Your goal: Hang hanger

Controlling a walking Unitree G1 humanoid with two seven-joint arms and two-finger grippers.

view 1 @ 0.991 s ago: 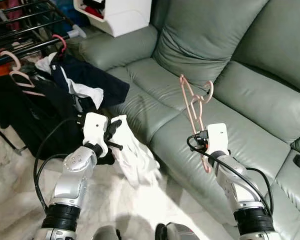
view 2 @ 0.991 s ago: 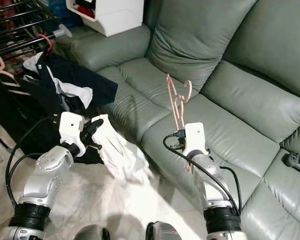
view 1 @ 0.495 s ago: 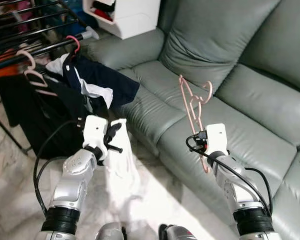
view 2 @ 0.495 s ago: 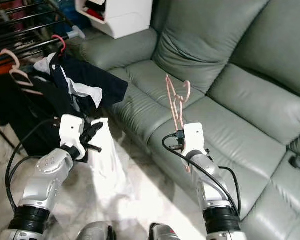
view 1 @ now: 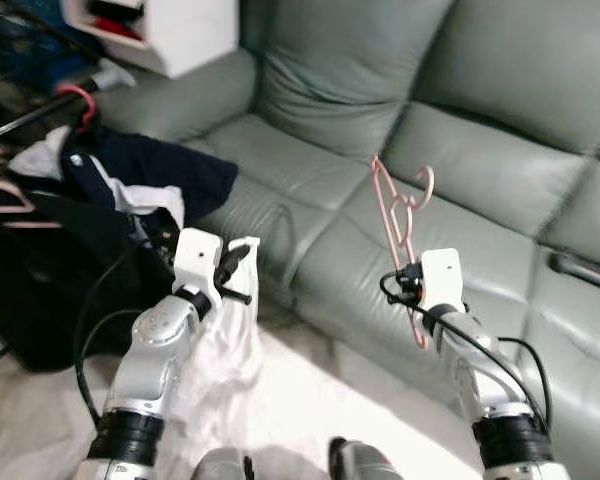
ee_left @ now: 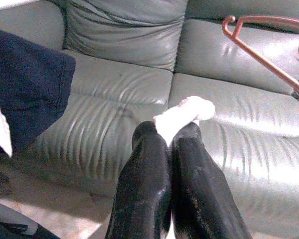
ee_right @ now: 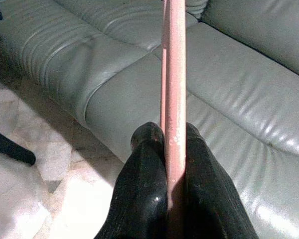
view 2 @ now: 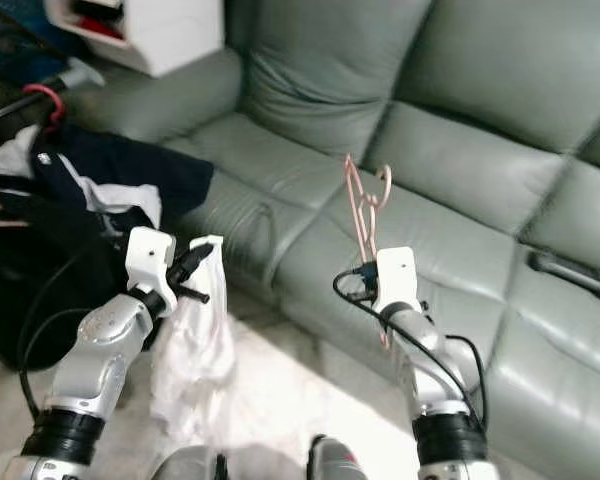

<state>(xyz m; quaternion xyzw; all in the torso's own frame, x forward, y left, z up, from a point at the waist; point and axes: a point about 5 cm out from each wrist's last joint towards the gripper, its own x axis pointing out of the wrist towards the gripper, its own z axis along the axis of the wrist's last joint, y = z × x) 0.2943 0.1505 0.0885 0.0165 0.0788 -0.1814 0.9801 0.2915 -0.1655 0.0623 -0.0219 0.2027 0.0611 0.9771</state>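
While the eye views look down at a grey-green sofa (view 1: 380, 190), the right hand (view 1: 412, 292) holds a pink hanger (view 1: 400, 215) upright above the seat's front edge, and the left hand (view 1: 232, 270) pinches a white cloth (view 1: 225, 345) hanging toward the floor beside dark clothes (view 1: 150, 175). Along the left wrist, the fingers (ee_left: 144, 179) are pressed together on that cloth. Along the right wrist, the fingers (ee_right: 144, 199) clamp the hanger's bar.

We're in a home living room: grey-green leather sofa (view 1: 380, 120) ahead of both grippers, pale tiled floor (view 1: 310, 400) below them, drying rack (view 1: 20, 110) with clothes (view 1: 130, 180) beyond the left one.
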